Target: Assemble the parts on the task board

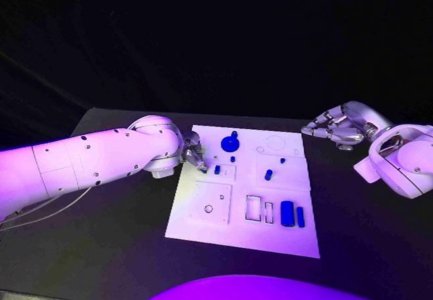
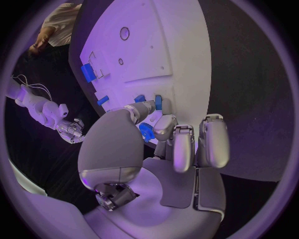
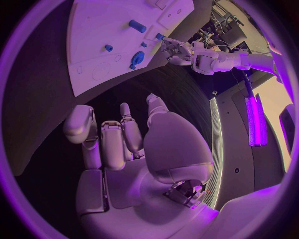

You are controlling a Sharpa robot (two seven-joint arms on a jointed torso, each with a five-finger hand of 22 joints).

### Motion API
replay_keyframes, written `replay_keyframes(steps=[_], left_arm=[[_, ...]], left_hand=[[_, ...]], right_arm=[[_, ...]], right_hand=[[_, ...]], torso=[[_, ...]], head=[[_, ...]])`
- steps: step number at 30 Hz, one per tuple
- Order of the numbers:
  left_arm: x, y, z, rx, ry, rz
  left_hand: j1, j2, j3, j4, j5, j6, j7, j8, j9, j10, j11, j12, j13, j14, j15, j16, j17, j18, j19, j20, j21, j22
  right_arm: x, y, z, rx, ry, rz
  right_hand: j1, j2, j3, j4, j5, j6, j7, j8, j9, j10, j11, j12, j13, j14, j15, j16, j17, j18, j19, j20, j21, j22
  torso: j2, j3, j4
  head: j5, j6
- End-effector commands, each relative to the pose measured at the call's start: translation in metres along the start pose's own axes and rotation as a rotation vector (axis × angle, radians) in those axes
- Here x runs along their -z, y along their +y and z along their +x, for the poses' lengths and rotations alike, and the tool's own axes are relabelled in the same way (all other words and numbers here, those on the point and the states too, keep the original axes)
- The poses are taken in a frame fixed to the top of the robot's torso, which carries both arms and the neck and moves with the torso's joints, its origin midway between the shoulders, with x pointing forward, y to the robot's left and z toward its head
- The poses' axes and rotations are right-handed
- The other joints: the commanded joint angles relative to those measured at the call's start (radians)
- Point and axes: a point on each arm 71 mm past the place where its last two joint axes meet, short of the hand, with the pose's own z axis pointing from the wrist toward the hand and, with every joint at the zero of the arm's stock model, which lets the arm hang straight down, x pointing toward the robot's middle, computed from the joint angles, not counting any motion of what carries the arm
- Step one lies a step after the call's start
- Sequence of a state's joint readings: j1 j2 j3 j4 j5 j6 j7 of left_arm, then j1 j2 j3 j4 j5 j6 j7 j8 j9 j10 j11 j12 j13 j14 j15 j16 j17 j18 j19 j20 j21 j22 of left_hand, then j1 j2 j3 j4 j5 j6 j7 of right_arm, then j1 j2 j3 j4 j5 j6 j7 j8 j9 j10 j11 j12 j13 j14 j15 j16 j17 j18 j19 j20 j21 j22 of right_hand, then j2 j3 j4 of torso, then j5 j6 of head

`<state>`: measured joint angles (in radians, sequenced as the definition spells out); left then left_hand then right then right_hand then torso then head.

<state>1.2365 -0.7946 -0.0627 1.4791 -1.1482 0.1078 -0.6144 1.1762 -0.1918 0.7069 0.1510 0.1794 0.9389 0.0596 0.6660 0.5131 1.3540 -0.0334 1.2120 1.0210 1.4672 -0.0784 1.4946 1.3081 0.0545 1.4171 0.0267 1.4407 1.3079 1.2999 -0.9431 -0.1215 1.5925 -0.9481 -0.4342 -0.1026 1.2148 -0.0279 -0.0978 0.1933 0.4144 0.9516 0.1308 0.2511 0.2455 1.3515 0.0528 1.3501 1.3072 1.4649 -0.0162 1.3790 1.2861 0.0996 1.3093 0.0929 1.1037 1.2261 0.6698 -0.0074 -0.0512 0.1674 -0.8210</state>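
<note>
Board (image 1: 223, 212) at frame centre carries eight blue parts (image 1: 287, 213).
Left hand (image 1: 194, 159) hovers over its upper-left edge, grasp unclear; right hand (image 1: 336, 128) hangs released over black table (image 1: 106, 259).

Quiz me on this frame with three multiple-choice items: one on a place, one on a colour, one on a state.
1. Where is the left robot hand?
A. Over the task board's far left part
B. Off the table
C. At the board's near right corner

2. What colour are the parts, such as the round knobbed part?
A. Red
B. Blue
C. Yellow

3. What is the right robot hand doing?
A. Gripping a part
B. Pressing on the board
C. Held off the board, holding nothing

Answers: 1 A, its fingers reach the board's far left area by a small blue part. 2 B, all parts look blue. 3 C, it sits right of the board with nothing in it.
</note>
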Motion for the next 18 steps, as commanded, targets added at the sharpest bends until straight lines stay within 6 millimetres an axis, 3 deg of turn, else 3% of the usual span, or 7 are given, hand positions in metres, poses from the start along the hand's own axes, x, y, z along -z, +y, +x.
replay_keyframes(steps=[1, 12, 18], left_arm=[[-0.0003, 0.0012, 0.0027, -0.019, 0.02, -0.007], [-0.001, 0.0, 0.0032, -0.02, 0.028, -0.007], [-0.0016, -0.0011, 0.0034, -0.021, 0.03, -0.006]], left_hand=[[-0.001, 0.012, 0.149, -0.14, 0.003, 0.014, -0.02, 0.004, 0.002, 0.009, -0.001, 0.002, 0.001, 0.073, -0.009, -0.002, 0.146, 0.004, 0.008, -0.003, 0.006, 0.009], [-0.031, 0.014, 0.149, -0.137, 0.0, 0.024, -0.027, 0.019, 0.002, 0.032, -0.007, 0.03, 0.038, 0.074, -0.013, -0.002, 0.146, 0.001, 0.016, -0.005, 0.014, 0.025], [-0.077, 0.015, 0.101, -0.111, -0.003, 0.035, -0.039, 0.027, -0.006, 0.047, -0.015, 0.049, 0.064, 0.074, -0.018, -0.002, 0.147, -0.002, 0.022, -0.008, 0.019, 0.035]], right_arm=[[0.0001, 0.0004, 0.0004, 0.003, 0.006, -0.005], [0.0005, 0.0005, 0.0004, 0.002, 0.005, -0.005], [0.0008, 0.0005, 0.0003, 0.002, 0.005, -0.005]], right_hand=[[0.002, 0.008, -0.003, 0.005, 0.007, -0.006, -0.003, 0.001, 0.001, -0.001, -0.005, 0.001, 0.002, 0.042, -0.008, -0.005, 0.0, 0.009, 0.001, -0.008, -0.004, -0.001], [0.002, 0.008, -0.003, 0.005, 0.007, -0.006, -0.003, 0.001, 0.001, -0.001, -0.005, 0.001, 0.002, 0.042, -0.008, -0.005, 0.0, 0.009, 0.001, -0.008, -0.004, -0.001], [0.002, 0.008, -0.003, 0.005, 0.007, -0.006, -0.003, 0.001, 0.001, -0.001, -0.005, 0.001, 0.002, 0.042, -0.008, -0.005, 0.0, 0.009, 0.001, -0.008, -0.004, -0.001]], torso=[[0.001, 0.0004, -0.0006], [0.0, 0.0011, -0.0009], [0.0, 0.0008, -0.0009]], head=[[0.0, 0.0], [-0.002, -0.002], [-0.003, -0.004]])
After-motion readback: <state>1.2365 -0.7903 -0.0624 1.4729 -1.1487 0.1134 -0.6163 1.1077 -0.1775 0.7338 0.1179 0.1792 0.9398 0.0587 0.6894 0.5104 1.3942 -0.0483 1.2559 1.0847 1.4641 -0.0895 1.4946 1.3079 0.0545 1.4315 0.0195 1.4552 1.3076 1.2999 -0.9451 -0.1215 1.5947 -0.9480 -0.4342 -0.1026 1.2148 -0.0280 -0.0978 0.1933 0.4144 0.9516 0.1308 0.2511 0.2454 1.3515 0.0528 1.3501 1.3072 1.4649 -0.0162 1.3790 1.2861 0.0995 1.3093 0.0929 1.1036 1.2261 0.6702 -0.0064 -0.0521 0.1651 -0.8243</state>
